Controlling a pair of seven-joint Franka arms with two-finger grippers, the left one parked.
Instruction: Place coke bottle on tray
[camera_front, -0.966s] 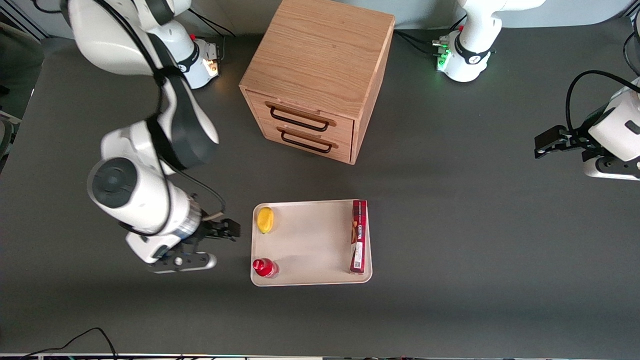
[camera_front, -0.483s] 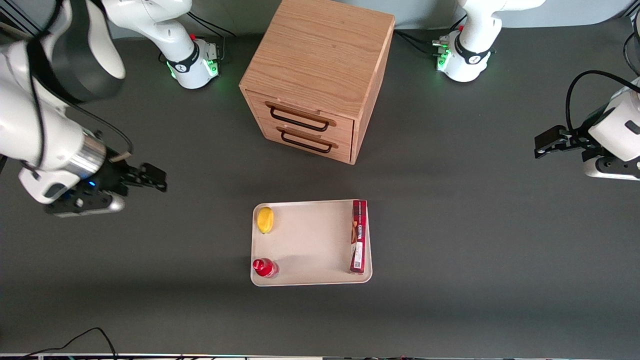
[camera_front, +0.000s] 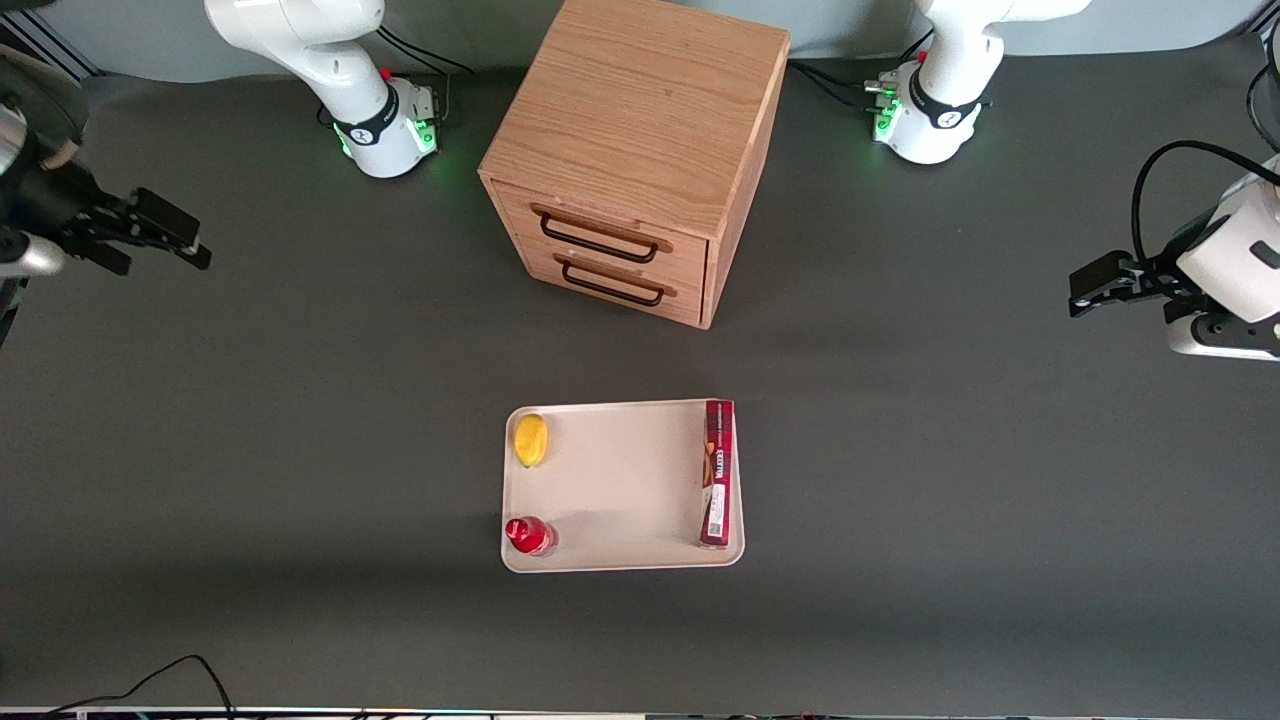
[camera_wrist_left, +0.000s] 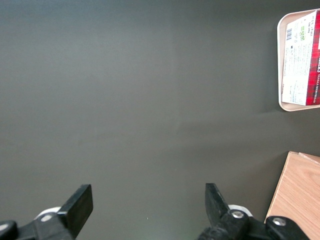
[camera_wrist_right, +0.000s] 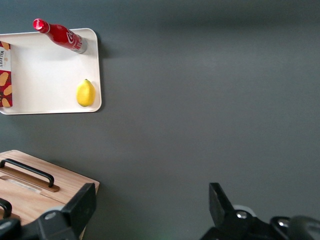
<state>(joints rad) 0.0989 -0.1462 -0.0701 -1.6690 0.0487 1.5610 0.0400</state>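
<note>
The coke bottle (camera_front: 528, 536) stands upright in the near corner of the cream tray (camera_front: 620, 490), at the working arm's end of it; in the right wrist view the bottle (camera_wrist_right: 62, 35) shows its red cap and silvery base on the tray (camera_wrist_right: 40, 75). My right gripper (camera_front: 165, 240) is open and empty, high above the bare table at the working arm's end, well apart from the tray. In its own view the gripper (camera_wrist_right: 150, 207) has its jaws spread wide over dark table.
A yellow fruit (camera_front: 530, 439) and a long flat red box (camera_front: 717, 472) also lie on the tray. A wooden drawer cabinet (camera_front: 635, 150) stands farther from the camera than the tray. Robot bases (camera_front: 385, 130) sit at the table's back edge.
My right gripper, open and empty, has pulled away from beside the tray, rising and swinging out toward the working arm's end of the table. The bottle has stayed upright on the tray.
</note>
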